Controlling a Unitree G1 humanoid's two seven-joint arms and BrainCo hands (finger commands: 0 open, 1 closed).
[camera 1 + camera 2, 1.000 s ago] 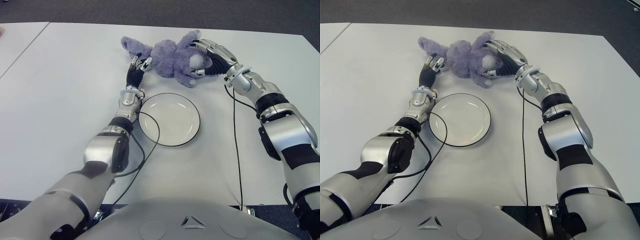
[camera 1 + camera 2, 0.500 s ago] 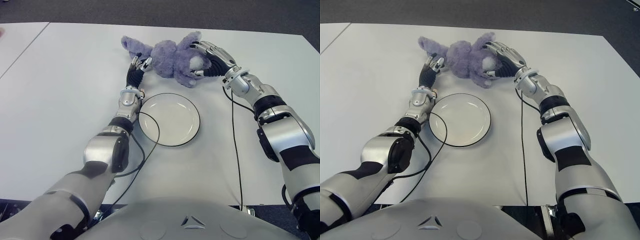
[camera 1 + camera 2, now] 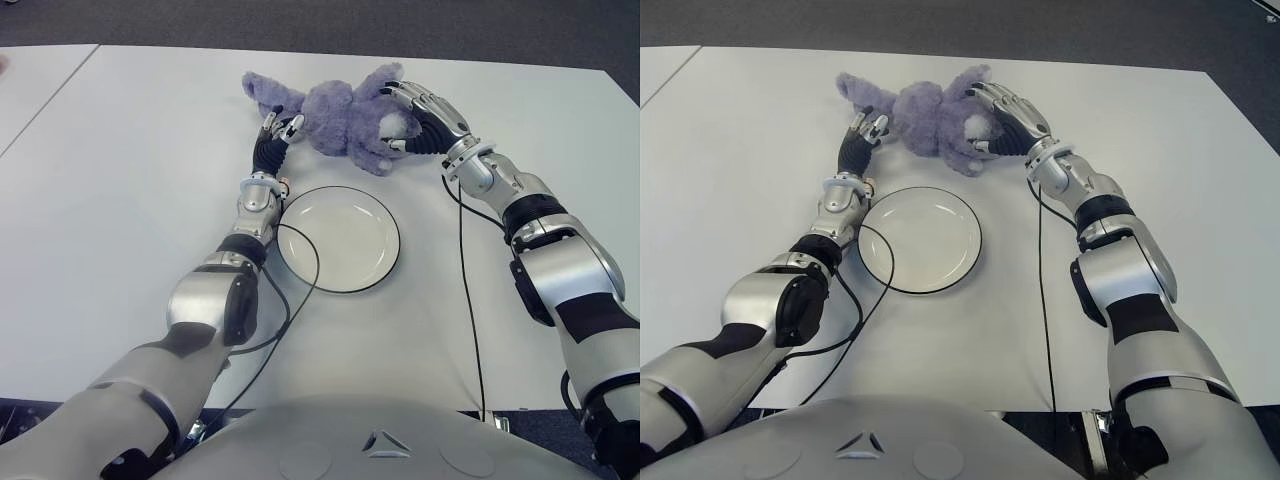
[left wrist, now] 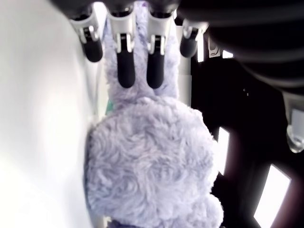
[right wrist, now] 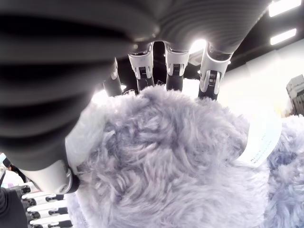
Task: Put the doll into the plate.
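One white table carries every item in the scene. Next in size, the doll is a fluffy lilac plush rabbit lying across the far middle of the table, long ears toward the robot's left, a white patch on the end toward the right. A white fabric label hangs from its fur. The plate is round, white with a dark rim, and sits just nearer the robot than the doll; the two are apart. Two dark cables trail across the table from the wrists. The right hand curls over the doll's right end, fingers pressed into the fur without gripping it. The left hand sits at the doll's left end beside the ears, its fingers extended against the fur without closing around it.
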